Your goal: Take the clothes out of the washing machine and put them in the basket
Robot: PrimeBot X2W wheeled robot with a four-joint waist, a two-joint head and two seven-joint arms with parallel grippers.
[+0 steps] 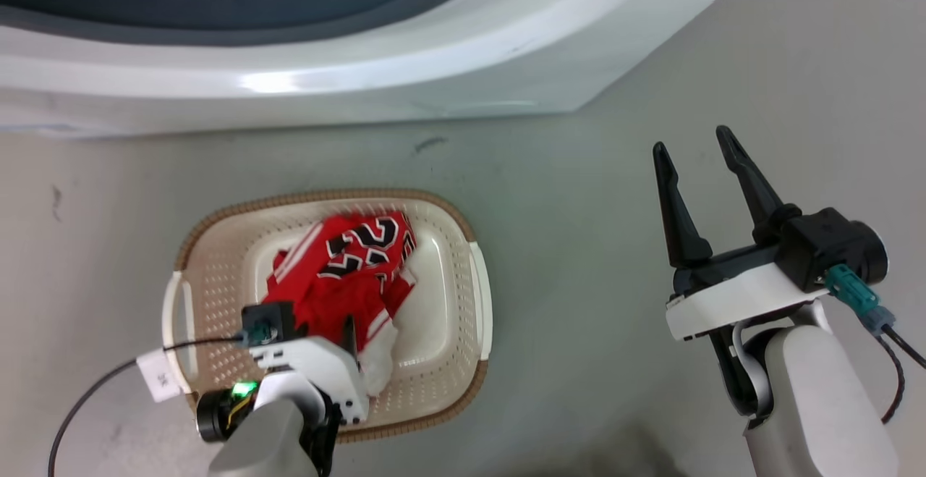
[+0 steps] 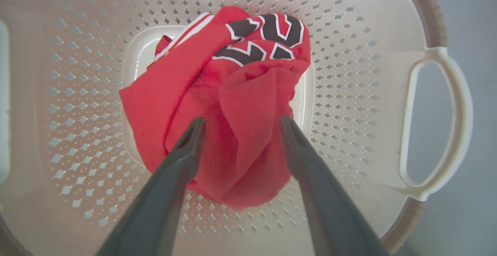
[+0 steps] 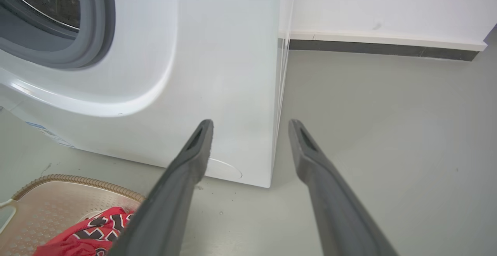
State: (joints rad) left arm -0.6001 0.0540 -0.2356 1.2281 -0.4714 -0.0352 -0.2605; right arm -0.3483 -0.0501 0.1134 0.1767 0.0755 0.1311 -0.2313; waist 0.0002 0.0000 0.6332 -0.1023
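Right now the clothes (image 2: 233,104) are lying bunched in the middle of the basket (image 2: 349,34), numerals facing up, so I'm judging this load as delivered. My left gripper (image 2: 241,121) is hanging over them, fingers spread wide, a red fold sitting between them but not pinched. The left wrist view is showing me that gap, while the head view is hiding it behind the wrist. My right gripper (image 1: 691,140) is idling open and empty over the floor (image 1: 579,195) beside the basket. Its wrist view is giving me the washing machine (image 3: 217,73) and too little drum to tell what is waiting inside.
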